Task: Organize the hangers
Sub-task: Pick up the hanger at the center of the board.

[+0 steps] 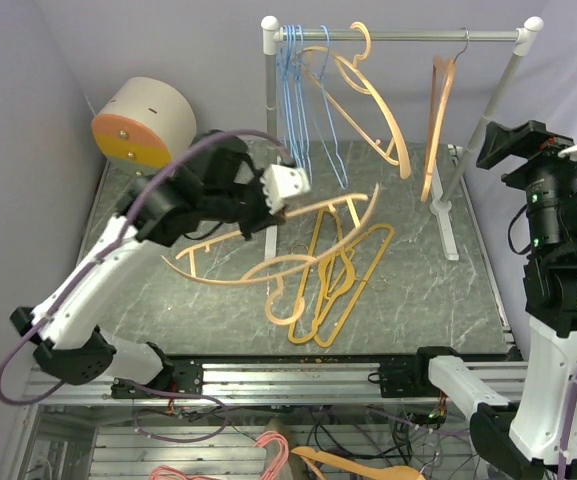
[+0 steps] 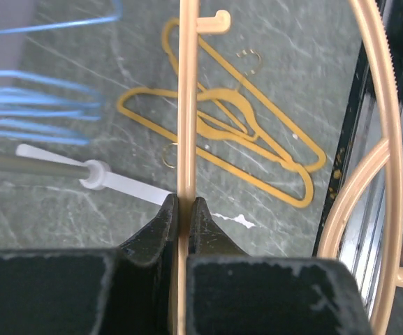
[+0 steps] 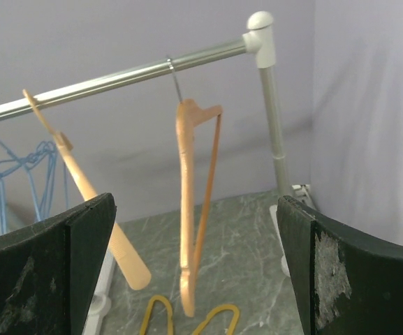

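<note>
A white cylinder with an orange face sits at the worktop's far left corner. A metal rail spans the far edge.

You see thin light-blue wire hangers bunched at the left end of the rail, with a tilted tan hanger hooked beside them and an edge-on tan hanger hanging farther right. Two yellow-orange hangers lie overlapped flat on the table. A pale tan hanger sits raised above them, its bar pinched in the left gripper.
</note>
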`<control>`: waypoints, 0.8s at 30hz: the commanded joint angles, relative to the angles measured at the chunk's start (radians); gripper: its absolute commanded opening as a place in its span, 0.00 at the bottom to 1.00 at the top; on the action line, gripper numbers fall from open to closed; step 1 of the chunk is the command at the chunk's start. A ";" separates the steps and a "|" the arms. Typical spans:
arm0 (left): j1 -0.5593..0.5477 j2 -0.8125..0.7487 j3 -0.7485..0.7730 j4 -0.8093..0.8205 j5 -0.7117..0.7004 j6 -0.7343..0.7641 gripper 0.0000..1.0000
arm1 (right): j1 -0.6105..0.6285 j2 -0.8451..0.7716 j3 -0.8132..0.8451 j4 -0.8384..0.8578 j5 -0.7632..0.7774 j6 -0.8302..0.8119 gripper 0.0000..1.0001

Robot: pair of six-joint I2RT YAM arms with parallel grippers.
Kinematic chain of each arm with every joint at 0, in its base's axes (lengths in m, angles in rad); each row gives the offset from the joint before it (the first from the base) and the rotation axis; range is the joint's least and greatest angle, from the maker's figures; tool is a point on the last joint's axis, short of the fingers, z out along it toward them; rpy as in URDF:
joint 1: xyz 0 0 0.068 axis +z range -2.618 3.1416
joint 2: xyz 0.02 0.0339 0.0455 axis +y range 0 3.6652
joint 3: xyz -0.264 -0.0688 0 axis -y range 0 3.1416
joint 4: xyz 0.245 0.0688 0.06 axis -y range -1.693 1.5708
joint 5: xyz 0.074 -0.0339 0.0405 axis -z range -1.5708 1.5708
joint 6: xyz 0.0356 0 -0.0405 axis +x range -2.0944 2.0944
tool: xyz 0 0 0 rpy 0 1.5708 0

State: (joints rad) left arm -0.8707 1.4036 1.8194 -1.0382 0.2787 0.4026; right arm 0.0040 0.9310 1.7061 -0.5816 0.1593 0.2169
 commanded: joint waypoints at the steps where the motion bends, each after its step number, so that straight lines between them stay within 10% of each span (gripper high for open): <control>1: 0.127 -0.080 0.049 0.053 0.172 -0.080 0.07 | 0.002 0.064 0.051 0.034 -0.144 0.017 1.00; 13: 0.547 -0.145 0.084 0.411 0.368 -0.549 0.07 | 0.007 0.316 0.202 0.268 -0.784 0.247 0.93; 24: 0.870 -0.129 -0.058 0.939 0.445 -1.180 0.07 | 0.640 0.518 0.318 0.137 -0.330 -0.051 0.95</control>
State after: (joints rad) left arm -0.0547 1.2667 1.7714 -0.3328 0.6907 -0.5285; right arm 0.5438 1.4830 2.1056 -0.4618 -0.3340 0.2733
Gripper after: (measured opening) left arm 0.105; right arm 0.948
